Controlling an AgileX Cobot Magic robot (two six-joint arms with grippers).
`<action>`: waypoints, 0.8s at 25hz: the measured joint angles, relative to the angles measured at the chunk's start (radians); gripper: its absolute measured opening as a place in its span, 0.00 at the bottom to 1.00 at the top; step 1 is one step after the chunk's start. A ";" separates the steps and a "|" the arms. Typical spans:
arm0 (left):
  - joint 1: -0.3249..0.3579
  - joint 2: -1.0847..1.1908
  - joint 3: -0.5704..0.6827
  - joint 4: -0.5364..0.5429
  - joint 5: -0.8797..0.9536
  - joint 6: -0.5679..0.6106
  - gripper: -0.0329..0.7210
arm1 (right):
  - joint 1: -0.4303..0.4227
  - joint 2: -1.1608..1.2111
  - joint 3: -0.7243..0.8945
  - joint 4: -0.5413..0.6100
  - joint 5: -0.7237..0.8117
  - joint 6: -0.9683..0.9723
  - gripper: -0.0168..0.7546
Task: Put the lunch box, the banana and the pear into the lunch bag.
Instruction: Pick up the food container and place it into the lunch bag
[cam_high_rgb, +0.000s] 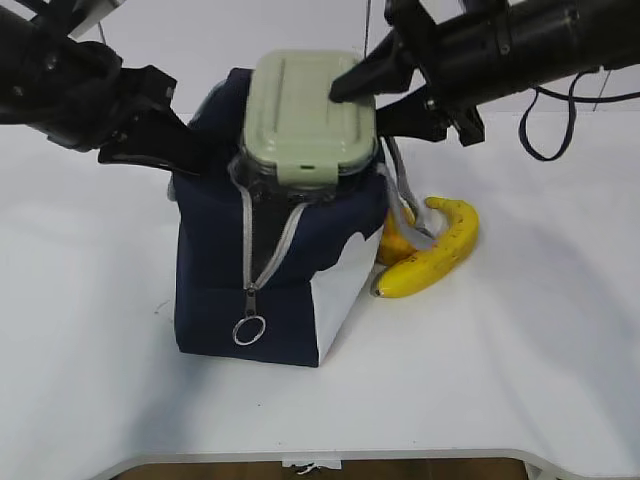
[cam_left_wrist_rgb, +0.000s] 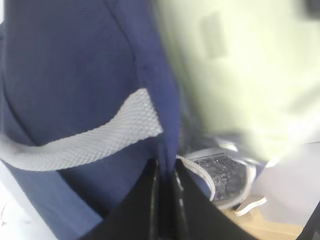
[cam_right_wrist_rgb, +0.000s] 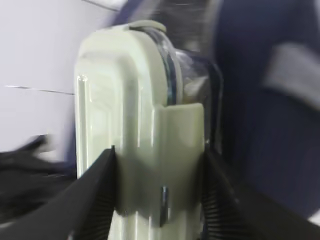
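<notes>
Standing on the table (cam_high_rgb: 560, 380), the bag (cam_high_rgb: 215, 290) is the landmark: its front zipper is parted and the box (cam_high_rgb: 310, 115) is held up at its mouth, lid tilted toward the camera, clear base just inside the rim. The right gripper (cam_high_rgb: 375, 95) reaches in from the bag's right, its fingers (cam_right_wrist_rgb: 97, 195) clamped on the box's edge, one on the lid and one on the base. The left gripper (cam_high_rgb: 165, 150) is at the bag's left, fingers (cam_left_wrist_rgb: 165, 200) pressed together on a fold of blue fabric near a grey handle. Beside the bag's right foot lies the banana (cam_high_rgb: 435, 255), and the pear (cam_high_rgb: 393, 243) is wedged between it and the bag, mostly hidden. Seating the box probably calls for holding the mouth wide, levelling the box and lowering it straight so no corner snags the zipper.
</notes>
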 joint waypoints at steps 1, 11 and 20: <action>0.000 0.000 0.000 0.000 0.002 0.000 0.04 | 0.000 0.010 0.000 -0.031 -0.013 0.004 0.51; 0.000 0.000 -0.001 -0.012 0.005 0.000 0.04 | 0.014 0.080 0.000 -0.087 -0.053 0.047 0.51; 0.000 0.000 -0.001 -0.012 -0.003 0.000 0.04 | 0.124 0.144 -0.002 0.053 -0.093 -0.035 0.51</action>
